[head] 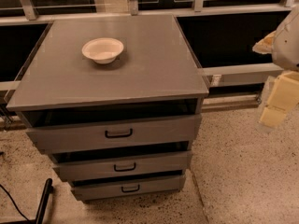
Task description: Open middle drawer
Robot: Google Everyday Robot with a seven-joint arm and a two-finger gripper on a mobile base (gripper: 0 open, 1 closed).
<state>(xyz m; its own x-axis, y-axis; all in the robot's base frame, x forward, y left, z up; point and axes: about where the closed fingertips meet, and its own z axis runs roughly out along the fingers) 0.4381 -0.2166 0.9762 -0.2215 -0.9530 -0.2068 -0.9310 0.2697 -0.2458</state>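
Nearest the camera, down at 7 o'clock, there's a black post leaning over the speckled floor, with a thin black cable just beside it. Both sit left of the cabinet, not in front of the drawers.

The grey cabinet stacks three fronts. The slim bottom drawer is lowest, and the middle drawer is right above it at about 6 o'clock, with a small black bar handle and a dark gap along its top edge. The tall top drawer is above that. Nothing's blocking the handle.

The gripper hangs out at 3 o'clock by the right edge, well apart from the cabinet. It isn't holding anything I can see, and it's wide open.

Further back at 11 o'clock, a white bowl sits on the cabinet top, with window rails behind.
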